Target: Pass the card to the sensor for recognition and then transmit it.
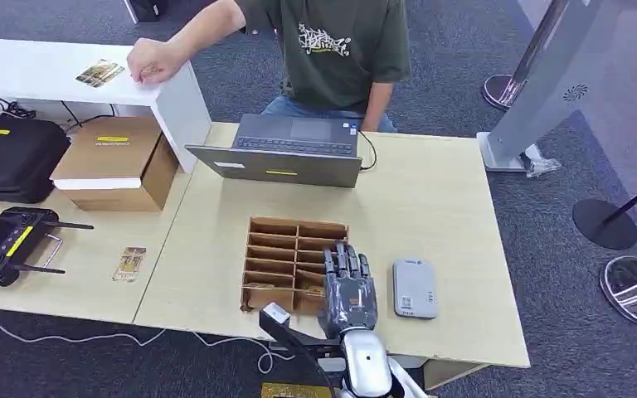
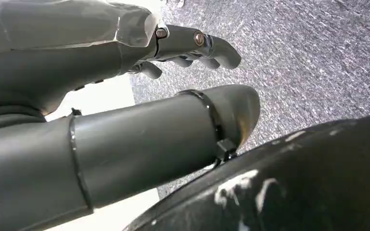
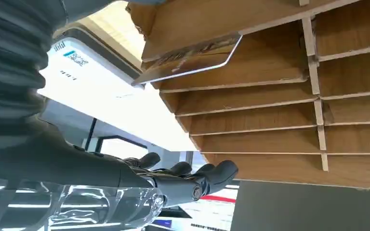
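A wooden slotted box [image 1: 274, 240] stands on the table's front half, and a grey card sensor [image 1: 415, 288] lies flat just to its right. My right hand [image 1: 348, 286] hovers over the box's near right corner, fingers stretched forward, holding nothing. In the right wrist view the hand [image 3: 125, 178] sits beside the box's slots [image 3: 270, 96]. A printed card [image 3: 192, 57] leans in one slot next to the sensor [image 3: 91, 91], apart from my fingers. My left hand [image 2: 125, 96] hangs over grey carpet with fingers loosely apart and nothing in it.
A person [image 1: 340, 50] sits behind an open laptop [image 1: 290, 149] at the table's far edge. A loose card [image 1: 129, 264], a controller [image 1: 8, 245], a cardboard box [image 1: 116, 162] and a black case [image 1: 12, 153] lie left. Another card [image 1: 99, 73] rests on a white shelf.
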Available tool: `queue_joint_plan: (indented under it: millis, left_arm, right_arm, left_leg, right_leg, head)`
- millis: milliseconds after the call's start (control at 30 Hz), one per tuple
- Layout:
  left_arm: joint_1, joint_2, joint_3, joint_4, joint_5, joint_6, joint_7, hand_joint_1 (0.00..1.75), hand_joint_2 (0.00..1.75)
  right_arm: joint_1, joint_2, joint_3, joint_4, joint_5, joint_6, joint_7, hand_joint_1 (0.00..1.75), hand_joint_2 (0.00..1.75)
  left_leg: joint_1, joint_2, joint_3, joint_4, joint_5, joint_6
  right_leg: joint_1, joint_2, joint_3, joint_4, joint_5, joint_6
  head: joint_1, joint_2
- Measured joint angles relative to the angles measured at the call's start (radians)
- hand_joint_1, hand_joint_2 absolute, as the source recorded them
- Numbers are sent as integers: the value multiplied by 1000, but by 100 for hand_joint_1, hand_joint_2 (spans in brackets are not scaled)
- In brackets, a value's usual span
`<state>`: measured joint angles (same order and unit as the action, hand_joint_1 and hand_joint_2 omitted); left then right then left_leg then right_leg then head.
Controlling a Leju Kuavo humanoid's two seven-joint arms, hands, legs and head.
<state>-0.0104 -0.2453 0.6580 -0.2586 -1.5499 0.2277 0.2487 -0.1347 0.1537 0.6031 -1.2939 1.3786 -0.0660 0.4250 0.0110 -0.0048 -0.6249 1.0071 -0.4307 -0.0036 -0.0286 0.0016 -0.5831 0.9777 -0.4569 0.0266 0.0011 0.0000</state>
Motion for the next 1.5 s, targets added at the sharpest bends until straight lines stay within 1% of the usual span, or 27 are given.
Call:
queue_joint_plan:
  millis: [467, 1233, 1267, 1300, 1333, 1367, 1500]
  left_arm:
    - [-4, 4, 0, 0, 1, -12, 0, 0, 0]
    - [-9, 8, 1, 0, 0, -16, 0, 0, 0]
    - [-9, 8, 1, 0, 0, -16, 0, 0, 0]
    - [-10, 9, 1, 0, 0, -16, 0, 0, 0]
    - [-10, 9, 2, 0, 0, -16, 0, 0, 0]
    - [-10, 9, 2, 0, 0, -17, 0, 0, 0]
    - [-10, 10, 2, 0, 0, -26, 3, 0, 0]
  right_arm:
    - [-1, 0, 0, 0, 4, -10, -12, 0, 175]
    - [-6, 0, 5, 12, 2, -10, -12, 0, 175]
    - [-6, 0, 5, 12, 2, -10, -12, 17, 175]
    - [-6, 0, 5, 12, 2, -10, -12, 44, 175]
    - [-6, 0, 5, 12, 1, -10, -12, 141, 175]
    - [-6, 0, 5, 12, 1, -10, -12, 175, 175]
    - [-6, 0, 5, 12, 1, -10, -12, 175, 175]
  left_leg:
    - [0, 0, 0, 0, 0, 0]
    - [0, 0, 0, 0, 0, 0]
    - [0, 0, 0, 0, 0, 0]
    - [0, 0, 0, 0, 0, 0]
    - [0, 0, 0, 0, 0, 0]
    - [0, 0, 0, 0, 0, 0]
    - [0, 0, 0, 0, 0, 0]
  right_leg:
    - [0, 0, 0, 0, 0, 0]
    - [0, 0, 0, 0, 0, 0]
    - [0, 0, 0, 0, 0, 0]
    - [0, 0, 0, 0, 0, 0]
    - [0, 0, 0, 0, 0, 0]
    - [0, 0, 0, 0, 0, 0]
    - [0, 0, 0, 0, 0, 0]
  head:
    - [0, 0]
    - [0, 0]
    - [0, 0]
    - [0, 0]
    - [0, 0]
    - [0, 0]
    - [0, 0]
